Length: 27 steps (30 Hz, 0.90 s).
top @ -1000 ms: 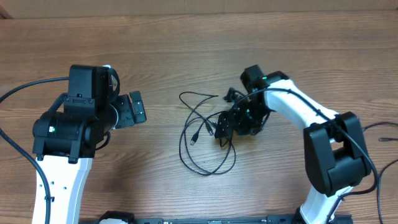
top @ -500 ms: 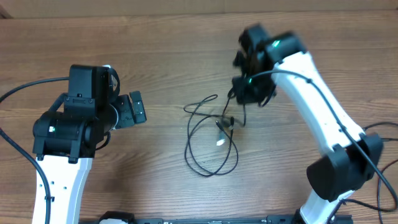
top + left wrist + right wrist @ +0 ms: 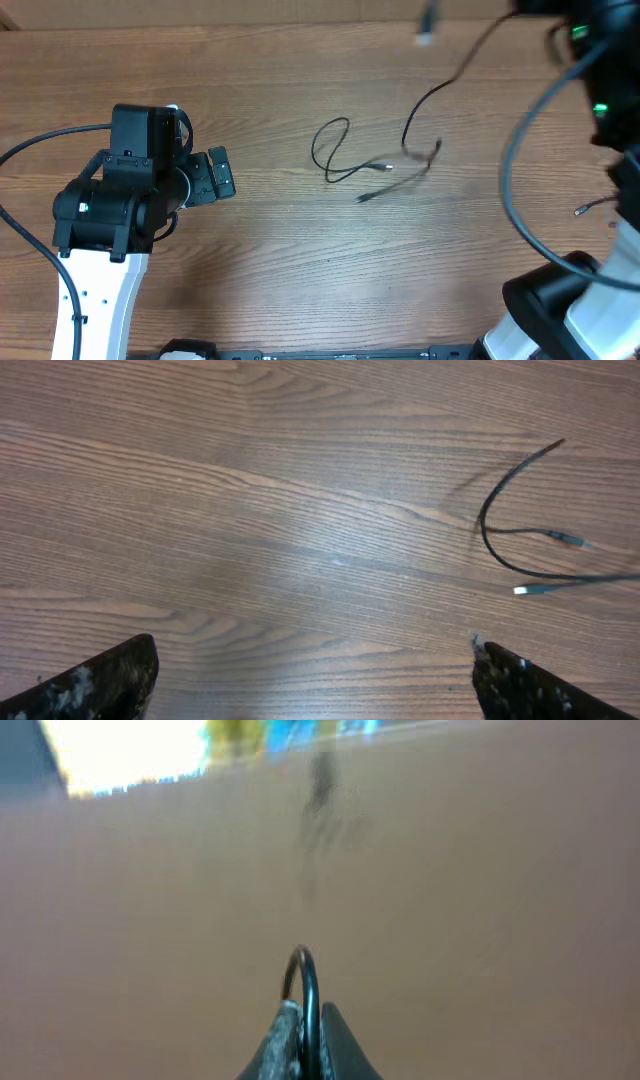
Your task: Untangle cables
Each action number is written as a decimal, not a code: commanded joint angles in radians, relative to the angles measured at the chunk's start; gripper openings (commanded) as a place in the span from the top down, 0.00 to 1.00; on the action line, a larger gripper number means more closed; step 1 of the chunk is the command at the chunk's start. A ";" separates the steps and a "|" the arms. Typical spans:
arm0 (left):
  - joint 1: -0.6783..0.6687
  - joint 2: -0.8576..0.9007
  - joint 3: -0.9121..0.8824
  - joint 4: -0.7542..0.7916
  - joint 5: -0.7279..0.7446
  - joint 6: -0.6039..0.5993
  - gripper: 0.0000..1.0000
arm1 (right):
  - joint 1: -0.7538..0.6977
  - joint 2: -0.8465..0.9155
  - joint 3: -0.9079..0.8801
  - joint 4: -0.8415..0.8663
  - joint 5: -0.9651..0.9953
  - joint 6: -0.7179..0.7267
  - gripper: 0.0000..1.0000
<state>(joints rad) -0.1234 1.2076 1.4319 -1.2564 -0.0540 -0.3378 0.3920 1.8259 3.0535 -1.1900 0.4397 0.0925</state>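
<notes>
Thin black cables (image 3: 338, 160) lie loosely on the wooden table (image 3: 280, 270) at centre, with small plugs (image 3: 366, 197) pointing out. One cable (image 3: 432, 95) rises from the pile towards the blurred right arm (image 3: 600, 70) at the top right, high above the table. In the right wrist view my right gripper (image 3: 308, 1012) is shut on a thin black cable loop (image 3: 303, 970). My left gripper (image 3: 222, 172) stands wide open at the left, well clear of the cables. Its fingertips (image 3: 105, 680) frame bare wood, and a cable (image 3: 500, 520) lies far right.
The right arm's own thick black cable (image 3: 508, 170) hangs in a big curve over the table's right side. The left arm's base (image 3: 95, 290) and its cable (image 3: 40, 140) fill the left edge. The right wrist view is heavily blurred.
The right gripper shut on a cable and rose fast to the far right. The tangle was dragged rightwards and stretched out. The left arm stayed still.
</notes>
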 commanded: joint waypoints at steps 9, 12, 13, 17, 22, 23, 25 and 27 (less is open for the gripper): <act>0.003 0.002 0.011 0.003 -0.008 0.009 0.00 | -0.124 0.002 0.022 0.498 0.323 -0.049 0.96; 0.003 0.002 0.011 0.003 -0.009 0.009 0.01 | -0.186 0.006 0.021 0.507 0.323 -0.050 0.96; 0.003 0.002 0.011 0.003 -0.008 0.009 0.00 | -0.214 0.010 0.016 0.499 0.323 -0.063 0.96; 0.003 0.002 0.011 0.003 -0.008 0.009 0.00 | -0.348 0.026 -0.078 0.418 0.323 -0.101 0.96; 0.003 0.002 0.011 0.003 -0.009 0.009 0.00 | -0.566 0.030 -0.327 0.413 0.271 -0.054 0.96; 0.003 0.002 0.011 0.003 -0.008 0.009 0.00 | -0.606 0.030 -0.372 0.424 0.245 -0.037 0.96; 0.003 0.002 0.011 0.003 -0.008 0.009 0.01 | -0.718 0.031 -0.485 0.453 0.171 0.015 0.96; 0.003 0.002 0.011 0.003 -0.008 0.009 0.00 | -0.837 0.034 -0.582 0.460 0.080 0.103 0.96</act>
<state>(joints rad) -0.1234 1.2076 1.4319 -1.2564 -0.0540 -0.3378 -0.2993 1.8664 2.5649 -0.7452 0.6498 0.0696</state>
